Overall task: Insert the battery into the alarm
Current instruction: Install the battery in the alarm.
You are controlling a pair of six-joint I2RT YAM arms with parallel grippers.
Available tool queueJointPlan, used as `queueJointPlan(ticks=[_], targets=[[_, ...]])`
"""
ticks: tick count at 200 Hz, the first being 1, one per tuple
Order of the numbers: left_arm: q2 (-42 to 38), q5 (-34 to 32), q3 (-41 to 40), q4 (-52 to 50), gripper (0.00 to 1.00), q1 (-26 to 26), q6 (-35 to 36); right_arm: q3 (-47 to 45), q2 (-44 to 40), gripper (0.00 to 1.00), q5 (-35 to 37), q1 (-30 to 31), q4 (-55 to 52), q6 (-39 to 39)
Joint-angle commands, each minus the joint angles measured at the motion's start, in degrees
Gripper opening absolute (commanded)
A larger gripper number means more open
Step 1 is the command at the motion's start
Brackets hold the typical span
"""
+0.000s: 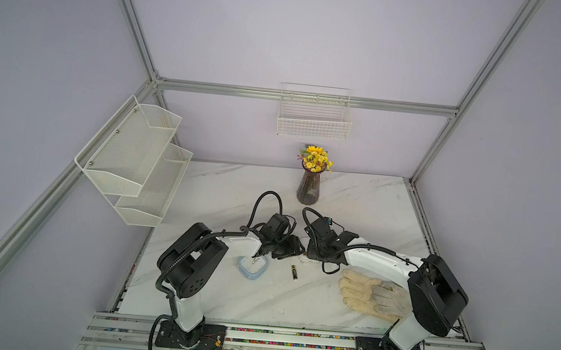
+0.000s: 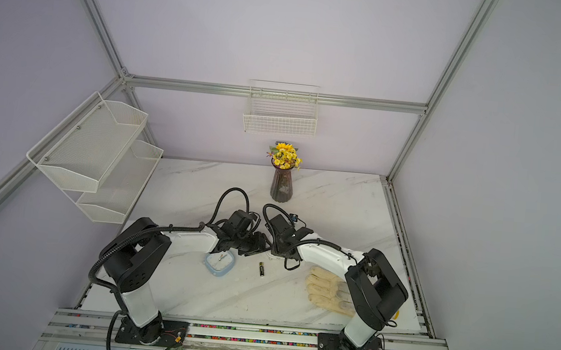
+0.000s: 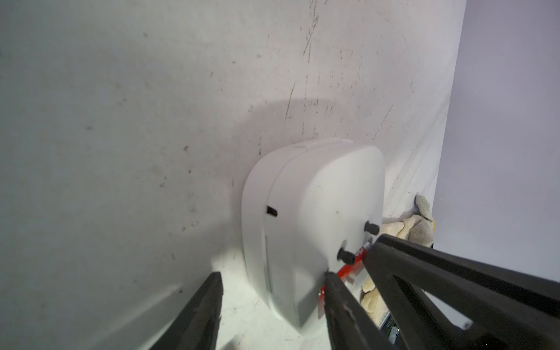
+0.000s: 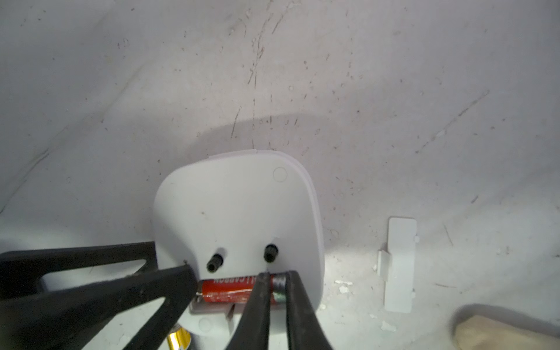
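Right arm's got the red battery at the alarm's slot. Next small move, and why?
Probably push the right gripper down slightly to seat the red battery: it lies along the alarm's open slot, its dark end pinched by that gripper, while the left gripper straddles the alarm's edge.

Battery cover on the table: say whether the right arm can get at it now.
Probably not yet: the right gripper is shut on the red battery in the alarm. The battery cover lies bare beside it, so the path looks free after release.
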Motion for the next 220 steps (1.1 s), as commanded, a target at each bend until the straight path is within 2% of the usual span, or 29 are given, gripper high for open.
queueJointPlan(ticks=[1,49,117,168,195,220], targets=[[-0.4,-0.5,-0.7,1.2,0.55,-0.6,-1.0,-3.9,-0.4,0.14,-0.6,1.8,-3.7,3.0],[0.0,-0.9,-0.9,1.3,0.55,-1.3,-1.3,-10.5,-0.7,0.13,-1.5,3.8,-0.1,7.6],[-0.7,-2.9,0.2,-0.6,0.55,-1.3,-0.2,-6.1,2.9,0.14,1.4,2.8,-2.2,7.4],[-3.3,-4.0,3.5,-4.0,0.57,-0.5,2.6,-3.4,-9.1,0.17,2.9,2.8,-1.4,4.3],[-3.9,-4.1,5.9,-4.9,0.59,0.4,3.7,-2.1,-11.4,0.17,2.7,4.1,-4.6,4.8],[-3.9,-4.3,6.9,-4.9,0.59,1.6,4.2,-4.9,-12.2,0.16,0.5,6.8,-3.2,7.6]])
